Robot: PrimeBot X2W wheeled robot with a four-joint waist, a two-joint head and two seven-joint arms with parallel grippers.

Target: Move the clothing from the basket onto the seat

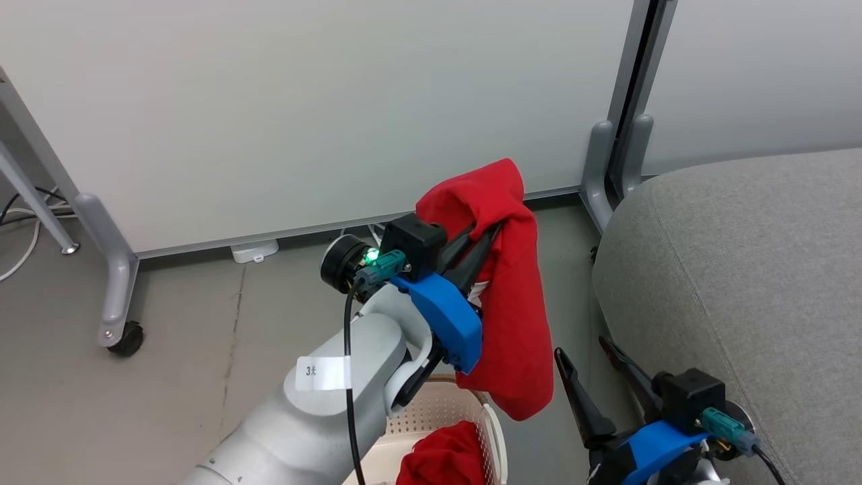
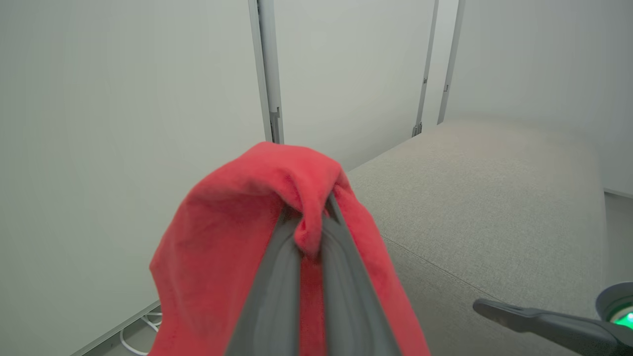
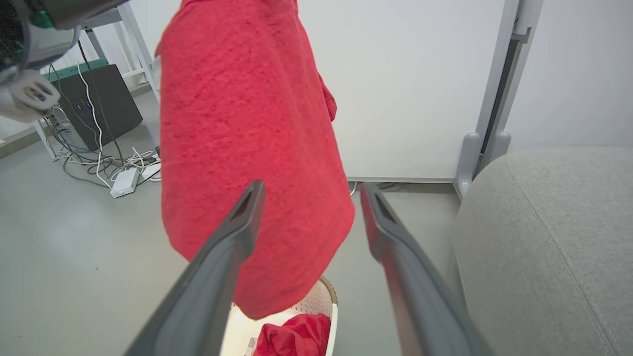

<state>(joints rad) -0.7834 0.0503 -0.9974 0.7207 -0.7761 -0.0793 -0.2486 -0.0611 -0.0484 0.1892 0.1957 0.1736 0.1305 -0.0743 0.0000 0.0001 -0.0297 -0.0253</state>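
My left gripper (image 1: 486,232) is shut on a red garment (image 1: 515,316), which hangs in the air above the basket (image 1: 458,407), left of the seat (image 1: 741,269). Its fingers (image 2: 274,291) pinch a fold of the red cloth (image 2: 232,237). A small white patch shows on the garment near the blue wrist cover. A second red garment (image 1: 441,458) lies in the cream perforated basket at the bottom edge. My right gripper (image 1: 594,357) stands open beside the seat's left side, nothing between its fingers (image 3: 232,237). The hanging garment (image 3: 247,143) and the basket (image 3: 324,296) lie beyond them.
White wheeled partition panels (image 1: 303,114) stand behind, with grey feet (image 1: 114,296) and a post (image 1: 623,121) near the seat's corner. Cables, a power strip (image 3: 123,180) and a dark box (image 3: 99,104) lie on the grey floor to the left.
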